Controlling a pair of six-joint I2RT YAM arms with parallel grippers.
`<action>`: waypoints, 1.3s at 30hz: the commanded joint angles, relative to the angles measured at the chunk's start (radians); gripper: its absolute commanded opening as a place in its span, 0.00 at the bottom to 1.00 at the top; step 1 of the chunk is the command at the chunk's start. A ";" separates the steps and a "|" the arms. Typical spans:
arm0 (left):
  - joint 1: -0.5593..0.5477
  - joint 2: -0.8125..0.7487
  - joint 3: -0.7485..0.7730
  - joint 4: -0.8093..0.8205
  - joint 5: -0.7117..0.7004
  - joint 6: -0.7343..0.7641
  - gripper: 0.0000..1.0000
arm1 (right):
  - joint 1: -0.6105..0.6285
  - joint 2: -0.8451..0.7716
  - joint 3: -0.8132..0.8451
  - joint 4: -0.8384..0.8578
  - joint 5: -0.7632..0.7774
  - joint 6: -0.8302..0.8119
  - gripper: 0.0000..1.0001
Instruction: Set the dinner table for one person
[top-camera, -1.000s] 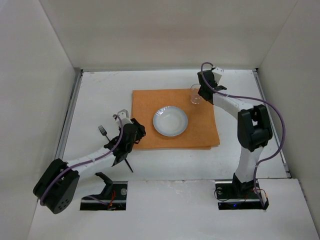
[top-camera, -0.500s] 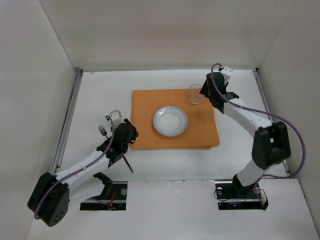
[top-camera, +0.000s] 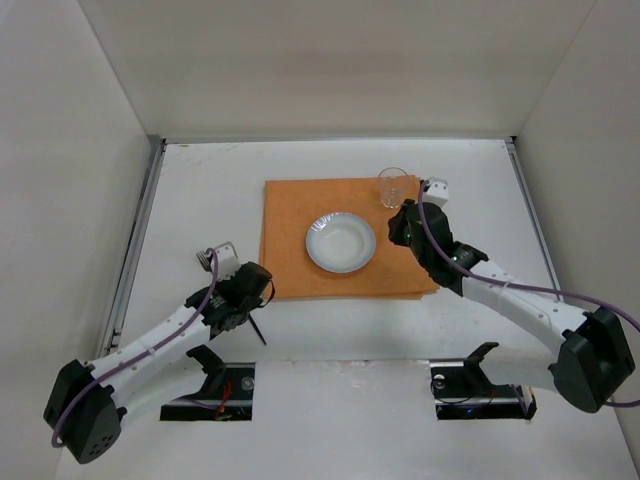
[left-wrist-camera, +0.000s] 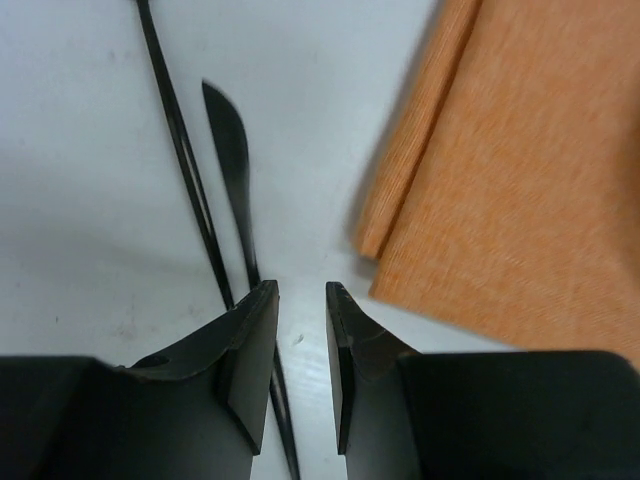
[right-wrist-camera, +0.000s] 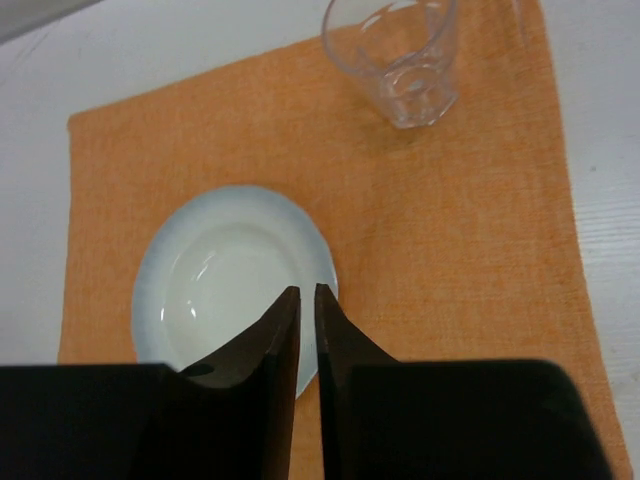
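Note:
The white dinner table (top-camera: 200, 190) carries an orange mat (top-camera: 300, 200) with a pale plate (top-camera: 341, 242) and a clear glass (top-camera: 392, 187) upright on it. A black fork (top-camera: 206, 260) and a black knife (top-camera: 259, 332) lie on the table left of the mat, partly under my left arm. My left gripper (top-camera: 258, 283) hovers low over them, its jaws a narrow gap apart and empty (left-wrist-camera: 300, 290); the knife (left-wrist-camera: 232, 150) runs beside its left finger, and the fork handle (left-wrist-camera: 175, 150) lies left of that. My right gripper (top-camera: 400, 225) is shut and empty above the mat, by the plate's right rim (right-wrist-camera: 308, 292).
Thin metal rails (top-camera: 138, 240) run along the table's left and right edges. White walls close in the back and both sides. The mat's left edge (left-wrist-camera: 400, 190) lies just right of my left gripper. In the right wrist view the glass (right-wrist-camera: 395, 55) stands at the mat's far right corner.
My right arm has drawn back from the glass toward the near side and risen over the mat. My left gripper has pulled back toward its base, away from the mat's corner.

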 joint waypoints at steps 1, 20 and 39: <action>-0.050 0.046 0.039 -0.137 0.016 -0.119 0.24 | 0.040 -0.058 -0.039 0.072 0.005 -0.036 0.22; -0.110 0.131 -0.010 -0.159 0.045 -0.296 0.26 | 0.074 -0.087 -0.138 0.163 -0.030 -0.036 0.30; -0.121 0.211 0.005 -0.156 0.076 -0.320 0.22 | 0.061 -0.148 -0.159 0.161 -0.037 -0.024 0.32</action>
